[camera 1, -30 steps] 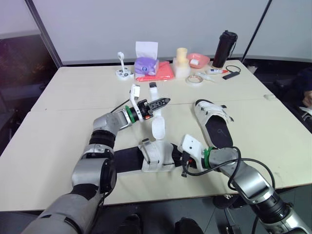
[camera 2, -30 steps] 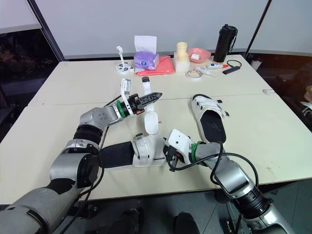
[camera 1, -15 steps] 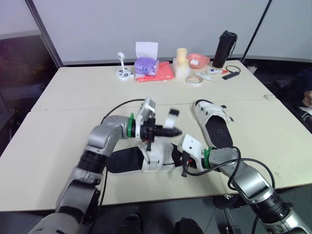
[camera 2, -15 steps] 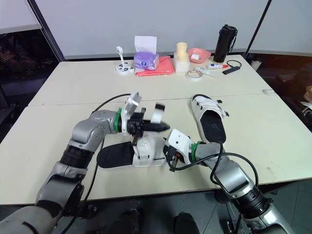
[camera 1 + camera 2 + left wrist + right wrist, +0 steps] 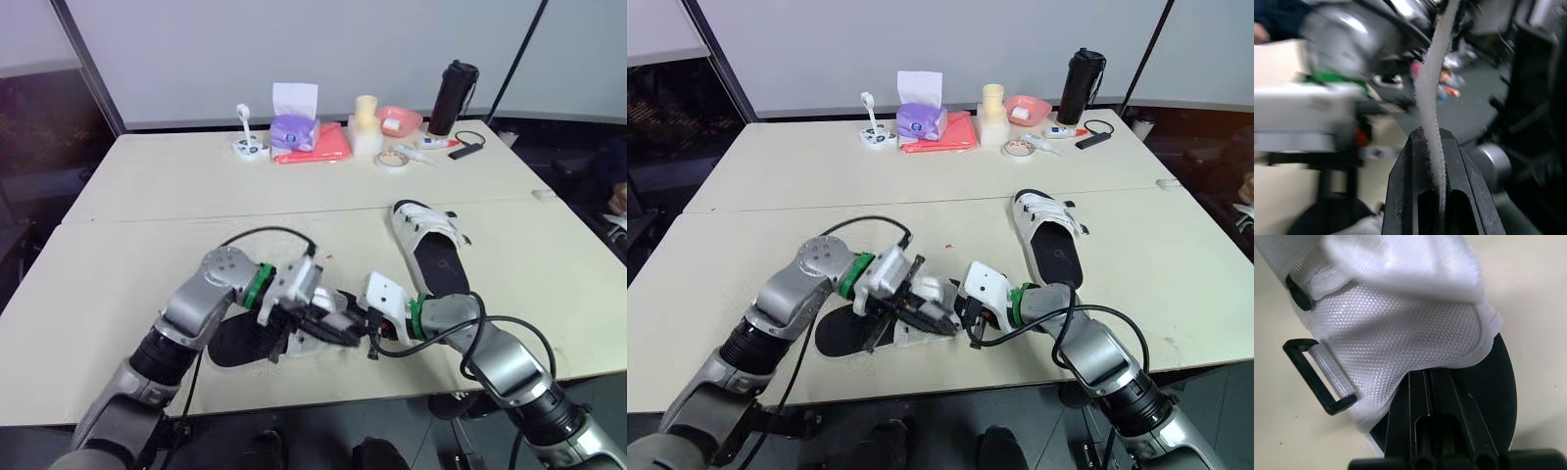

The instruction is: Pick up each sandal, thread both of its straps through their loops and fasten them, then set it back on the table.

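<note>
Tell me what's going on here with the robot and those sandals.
The robot is working on the near sandal at the front of the table. Its left hand is shut on the white strap, close to the right hand, which is shut and empty, its fingers tucked under the edge of the sandal's white upper. The second sandal lies farther right.

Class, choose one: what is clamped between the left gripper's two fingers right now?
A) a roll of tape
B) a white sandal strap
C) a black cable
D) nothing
B: in the left wrist view the left gripper is shut on the white strap of the sandal, which runs up from between its fingers.
</note>
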`<action>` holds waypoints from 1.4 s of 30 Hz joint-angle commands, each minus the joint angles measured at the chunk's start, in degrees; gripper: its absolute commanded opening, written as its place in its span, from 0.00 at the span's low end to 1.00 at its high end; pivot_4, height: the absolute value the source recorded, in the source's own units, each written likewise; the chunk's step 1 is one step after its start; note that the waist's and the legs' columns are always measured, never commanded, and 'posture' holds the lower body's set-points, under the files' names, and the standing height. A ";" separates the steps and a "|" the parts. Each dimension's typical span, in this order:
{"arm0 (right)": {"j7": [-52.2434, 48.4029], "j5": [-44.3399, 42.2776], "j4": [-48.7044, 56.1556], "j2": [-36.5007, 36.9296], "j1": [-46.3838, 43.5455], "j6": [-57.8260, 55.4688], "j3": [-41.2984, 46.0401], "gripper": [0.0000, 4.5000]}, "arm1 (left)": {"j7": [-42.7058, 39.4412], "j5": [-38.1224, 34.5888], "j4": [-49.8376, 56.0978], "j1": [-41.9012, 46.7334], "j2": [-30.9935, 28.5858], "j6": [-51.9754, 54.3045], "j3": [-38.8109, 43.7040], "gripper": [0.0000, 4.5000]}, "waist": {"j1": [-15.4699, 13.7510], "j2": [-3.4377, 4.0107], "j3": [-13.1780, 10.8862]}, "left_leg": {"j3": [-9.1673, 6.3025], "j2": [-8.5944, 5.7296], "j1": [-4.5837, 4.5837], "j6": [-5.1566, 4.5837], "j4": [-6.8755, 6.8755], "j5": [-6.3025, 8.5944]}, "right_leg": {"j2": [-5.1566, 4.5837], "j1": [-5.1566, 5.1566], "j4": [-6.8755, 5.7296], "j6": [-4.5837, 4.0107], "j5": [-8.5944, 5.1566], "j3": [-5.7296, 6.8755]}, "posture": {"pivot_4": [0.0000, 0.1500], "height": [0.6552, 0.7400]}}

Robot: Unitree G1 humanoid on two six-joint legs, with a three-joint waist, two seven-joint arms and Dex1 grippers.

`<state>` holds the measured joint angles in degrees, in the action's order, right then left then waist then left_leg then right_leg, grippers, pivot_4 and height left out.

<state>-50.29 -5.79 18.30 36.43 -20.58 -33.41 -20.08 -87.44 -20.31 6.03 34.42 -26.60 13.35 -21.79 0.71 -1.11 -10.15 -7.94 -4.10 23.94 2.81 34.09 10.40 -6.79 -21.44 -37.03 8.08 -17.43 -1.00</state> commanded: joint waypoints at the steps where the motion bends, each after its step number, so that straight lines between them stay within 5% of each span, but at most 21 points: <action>1: -1.09 1.23 -3.81 1.32 0.34 -0.37 -0.99 0.00 | -3.22 2.61 0.89 -0.04 -0.21 -8.60 -2.75 0.00 | -0.17 0.00 0.00 | 0.00 0.00 0.00 0.00 0.01 0.00 | 0.00 0.01 0.00 0.00 0.00 0.01 | 1.00 0.93; 3: -1.52 1.33 -4.82 1.58 -0.25 0.18 -0.53 0.00 | -3.63 4.43 -0.79 0.26 0.27 -12.39 -3.99 0.00 | -0.22 0.00 0.00 | 0.00 -0.01 0.00 0.00 0.02 0.00 | -0.01 0.04 0.02 0.00 0.00 0.02 | 1.00 0.93; 12: -3.20 2.71 -10.03 3.83 -2.03 3.81 0.66 0.00 | -0.09 9.35 -5.95 2.88 5.16 -25.80 -5.63 0.96 | -0.70 0.00 0.00 | -0.02 -0.02 0.00 -0.01 0.14 -0.01 | -0.02 0.11 0.04 0.00 0.00 0.03 | 1.00 0.93; 21: -5.37 2.65 -16.21 2.89 -5.60 6.92 0.40 0.00 | 11.99 0.07 -4.43 11.77 6.93 -6.51 6.24 0.99 | -1.26 -0.01 -0.05 | -0.02 -0.05 0.06 -0.03 0.26 -0.02 | 0.00 0.07 -0.04 0.04 0.01 0.05 | 1.00 0.93; 26: -5.36 3.67 -18.04 0.67 -6.86 8.20 0.36 0.00 | 12.53 -4.51 -2.13 10.71 -3.90 7.93 13.45 0.99 | 1.08 0.13 -0.03 | -0.06 0.02 0.02 -0.03 -0.02 -0.02 | 0.10 -0.15 -0.15 0.05 -0.01 -0.01 | 1.00 0.93; 33: -4.23 3.81 -12.08 -2.04 -5.47 6.08 -0.77 0.00 | 6.75 -12.44 4.17 -1.70 -21.11 21.27 20.00 0.99 | 2.10 0.19 -0.15 | -0.06 0.04 -0.04 -0.04 -0.15 0.00 | 0.10 -0.14 -0.17 0.16 -0.11 -0.09 | 1.00 0.93; 42: -3.04 4.25 -2.80 0.24 -7.15 1.90 3.15 0.00 | 6.34 -11.21 7.91 -11.81 -25.30 18.90 18.84 0.99 | 1.12 0.26 -0.26 | -0.07 0.06 0.04 -0.01 -0.13 0.01 | -0.01 -0.23 -0.16 0.04 -0.06 -0.13 | 1.00 0.93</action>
<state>-53.37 -1.04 11.93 35.72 -26.19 -30.95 -19.21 -81.59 -31.73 11.95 22.86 -52.05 33.20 -2.92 1.82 -0.85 -10.41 -8.00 -4.05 24.04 2.80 33.96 10.41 -6.81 -21.73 -37.20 8.12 -17.49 -1.14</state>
